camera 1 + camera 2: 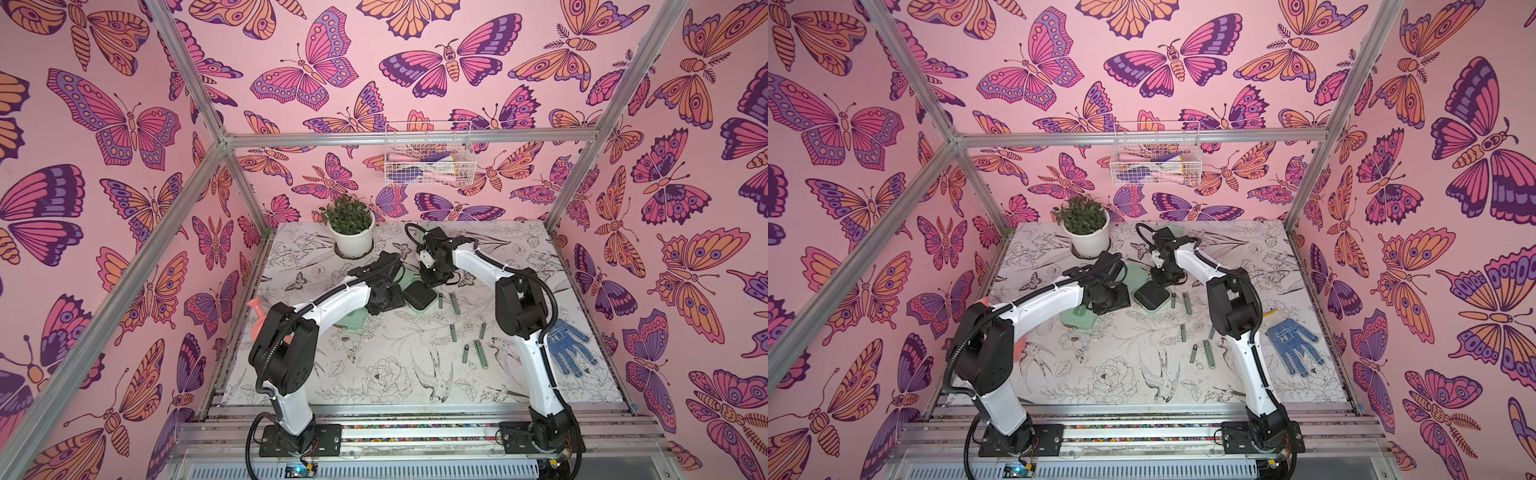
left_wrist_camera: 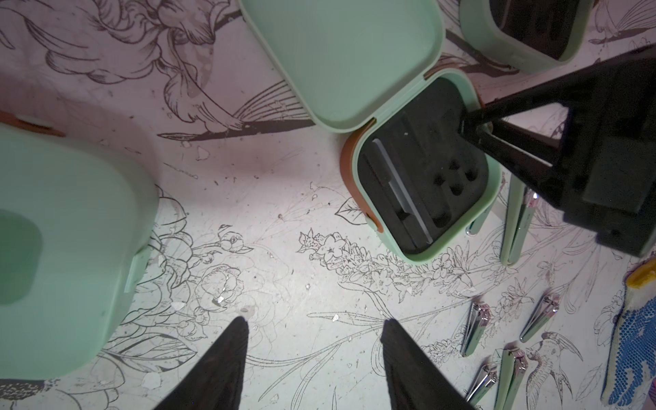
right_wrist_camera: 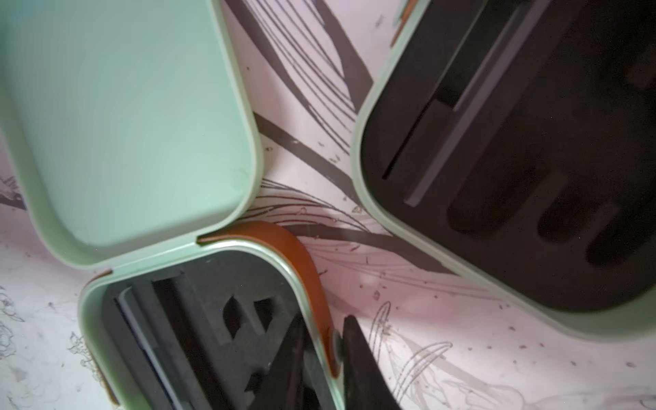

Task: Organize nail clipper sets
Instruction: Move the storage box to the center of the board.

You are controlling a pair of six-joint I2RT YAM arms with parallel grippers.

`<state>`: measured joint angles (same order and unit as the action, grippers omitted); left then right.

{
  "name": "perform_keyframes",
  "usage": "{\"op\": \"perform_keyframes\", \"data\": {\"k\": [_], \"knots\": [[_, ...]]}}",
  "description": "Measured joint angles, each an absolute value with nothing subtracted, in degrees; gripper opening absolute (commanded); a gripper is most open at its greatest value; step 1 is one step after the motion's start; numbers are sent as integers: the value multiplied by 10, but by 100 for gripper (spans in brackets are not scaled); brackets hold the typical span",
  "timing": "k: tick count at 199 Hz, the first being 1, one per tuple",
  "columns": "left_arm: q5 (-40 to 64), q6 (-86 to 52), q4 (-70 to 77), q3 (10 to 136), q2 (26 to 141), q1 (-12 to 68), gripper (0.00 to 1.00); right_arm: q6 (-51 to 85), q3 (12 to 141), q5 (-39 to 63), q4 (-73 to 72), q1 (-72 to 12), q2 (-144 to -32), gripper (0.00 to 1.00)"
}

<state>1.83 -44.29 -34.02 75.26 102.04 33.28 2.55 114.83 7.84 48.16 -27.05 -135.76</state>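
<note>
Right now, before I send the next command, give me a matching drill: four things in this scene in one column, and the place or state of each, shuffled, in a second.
Things:
1. blue dotted glove
2. closed mint case
3. centre open case
4. left tool

Places or states:
A. lid flipped back, inside showing black
B. jaws apart, nothing between them
C. lying flat on the right side of the table
D. lid down, partly hidden under the left arm

Pairs: 1-C, 2-D, 3-A, 4-B
</note>
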Motion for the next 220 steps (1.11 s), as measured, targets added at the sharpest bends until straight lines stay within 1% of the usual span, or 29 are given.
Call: {"op": "perform_keyframes", "data": {"k": [39,130,144,167,180,220], "knots": [[17,-443,-339,749,1019,333,62,28,1107,77,449,-277,-1337,17],[18,-445,-328,654,962,333,62,58,872,47,335,-373,-1200,18],[18,-446,-328,634,951,333,62,62,845,40,327,-385,-1182,21],[18,-450,-326,610,944,333,62,81,818,30,326,-397,-1162,33],[18,-451,-325,602,944,333,62,89,815,23,333,-397,-1157,38],[20,-453,-316,598,944,333,62,114,821,-23,383,-396,-1111,40]]}}
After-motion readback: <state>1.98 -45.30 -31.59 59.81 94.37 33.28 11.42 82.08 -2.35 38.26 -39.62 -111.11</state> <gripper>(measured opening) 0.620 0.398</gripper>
